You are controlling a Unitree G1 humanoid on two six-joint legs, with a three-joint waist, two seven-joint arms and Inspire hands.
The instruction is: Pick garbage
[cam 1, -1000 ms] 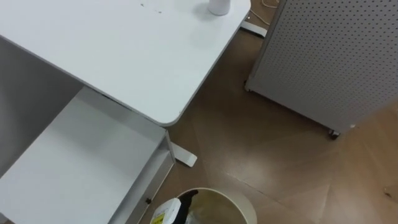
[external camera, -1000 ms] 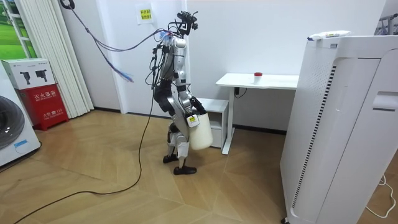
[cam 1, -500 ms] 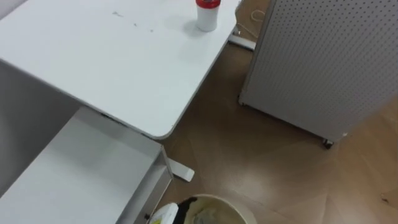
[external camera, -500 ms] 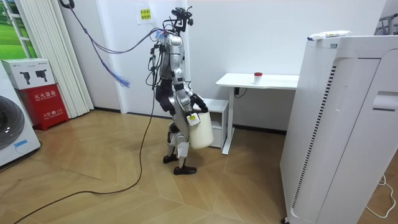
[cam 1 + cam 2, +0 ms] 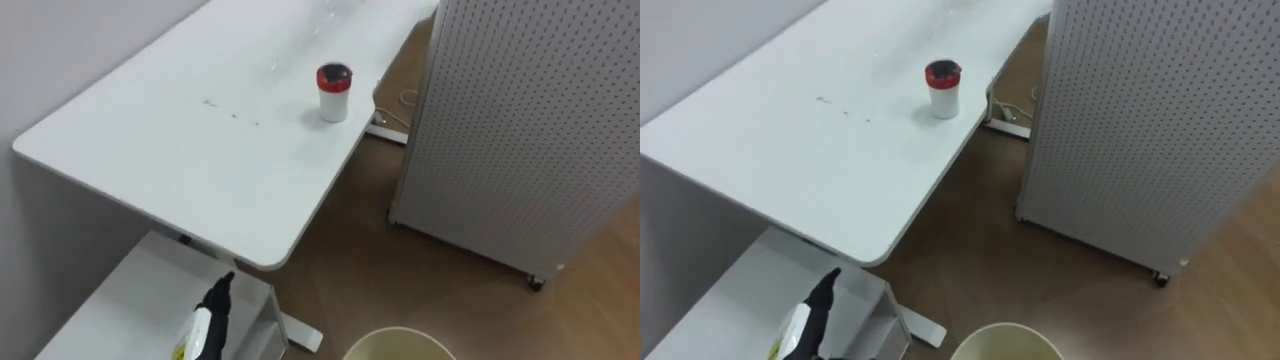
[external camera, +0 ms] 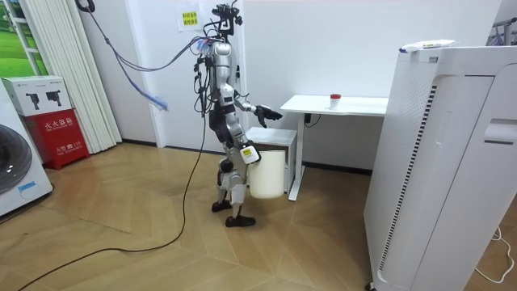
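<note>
1. The left hand [image 5: 208, 315] is raised low over the white shelf unit [image 5: 110, 305], with its dark fingers straight and nothing held. The reach toward the garbage is judged to be the step in hand.
2. The desk [image 5: 200, 160] is a flat, smooth white slab with rounded corners.
3. The garbage, a small cylindrical white cup [image 5: 333, 93] with a red lid, is set upright on the desk, well apart from the left hand. A longer forward reach and a closing round its smooth wall are called for next.
4. The pale round bin [image 6: 271, 171] is carried at the right hand [image 6: 249, 153]; the grip cannot be told.
5. The perforated white panel [image 5: 530, 130] is mounted on castors.
</note>
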